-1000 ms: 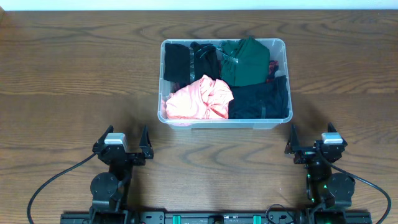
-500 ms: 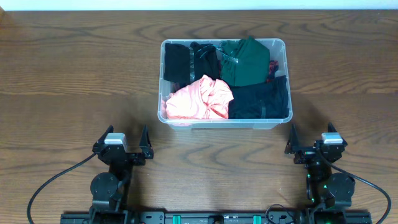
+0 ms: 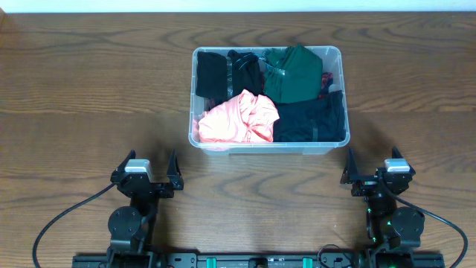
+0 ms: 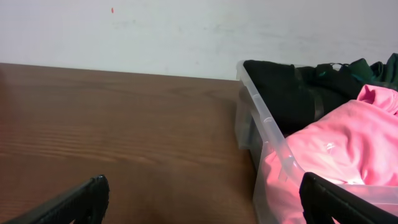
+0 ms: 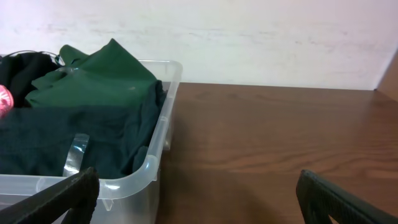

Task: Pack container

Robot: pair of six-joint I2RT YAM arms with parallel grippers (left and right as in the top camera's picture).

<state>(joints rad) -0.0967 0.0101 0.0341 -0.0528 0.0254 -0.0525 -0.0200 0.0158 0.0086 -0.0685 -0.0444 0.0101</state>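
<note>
White wall (image 4: pixel 186 31), brown wooden counter (image 3: pixel 89 89); on it I count one container (image 3: pixel 260 150) holding one pink garment (image 3: pixel 239 119), one green garment (image 3: pixel 294 74). Nearer me than the container, left hand (image 3: pixel 146 165) and right hand (image 3: pixel 373 167) gape wide, empty.

The large clear plastic rectangular container (image 3: pixel 260 148) is the one obstacle on the brown wooden counter (image 3: pixel 89 97); bare wood runs left of the container, right of it, behind it and along its near wall. Above its rim the way is open, but a pink crumpled garment (image 3: pixel 238 119), a dark green folded garment (image 3: pixel 294 74) and black clothes (image 3: pixel 312 119) pack the inside up to about that rim.
</note>
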